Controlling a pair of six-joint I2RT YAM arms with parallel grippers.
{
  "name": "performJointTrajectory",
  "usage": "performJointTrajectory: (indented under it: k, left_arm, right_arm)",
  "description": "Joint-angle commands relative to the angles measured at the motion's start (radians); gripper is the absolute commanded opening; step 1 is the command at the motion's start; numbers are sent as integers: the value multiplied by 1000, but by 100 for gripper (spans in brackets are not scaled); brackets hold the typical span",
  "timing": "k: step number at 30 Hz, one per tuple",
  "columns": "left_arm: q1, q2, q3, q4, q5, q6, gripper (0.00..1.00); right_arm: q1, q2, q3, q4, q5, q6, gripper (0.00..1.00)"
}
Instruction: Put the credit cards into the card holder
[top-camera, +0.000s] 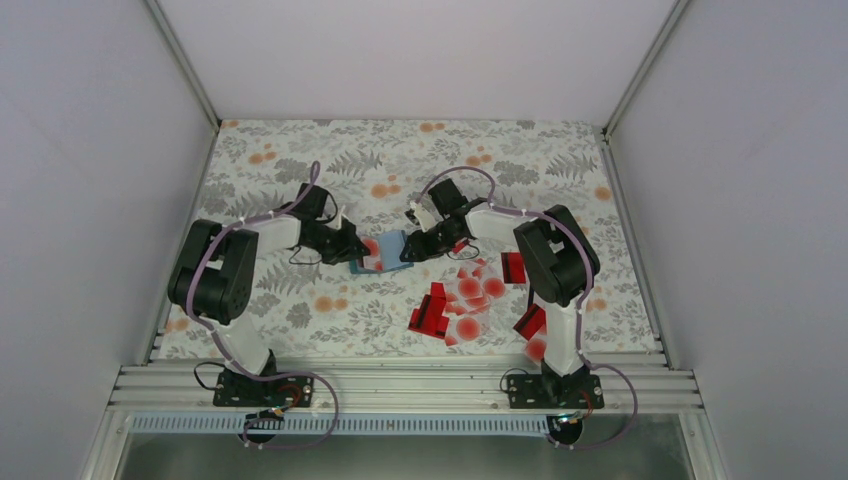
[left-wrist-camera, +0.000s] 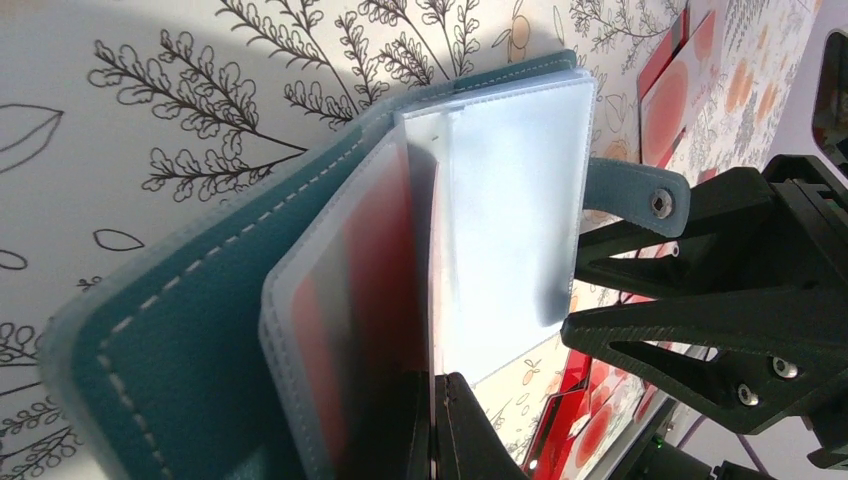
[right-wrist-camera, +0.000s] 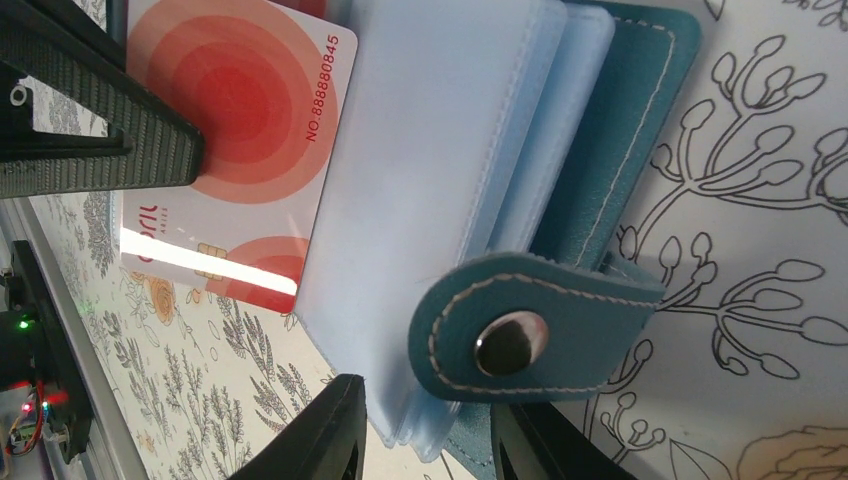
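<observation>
The teal card holder lies open in the middle of the table between both grippers. My left gripper is shut on a pale credit card with a red dot. That card lies partly inside one of the holder's clear sleeves. In the left wrist view the card shows edge-on between the closed jaws. My right gripper is part open around the holder's far edge, with sleeves and teal cover between its fingers. The snap strap curls over that edge. Several more credit cards lie in a pile nearer the right arm.
A few red cards lie by the right arm's base and one sits right of the pile. The floral cloth covers the table, with white walls on three sides and a metal rail at the near edge.
</observation>
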Motion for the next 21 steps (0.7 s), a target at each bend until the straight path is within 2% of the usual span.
performJointTrajectory:
  k: [1,12,21]
  left_arm:
    - [15,28,3,5,23,50,2]
    - [24,99,60,-50,83,104,2]
    - [35,116,84,-75,78,122,2]
  right_arm:
    - [5,80,-32,-39,85,-10,33]
    - [5,89,-23,-46,82,-11,33]
    - [5,95,-22,-41,78,-2,33]
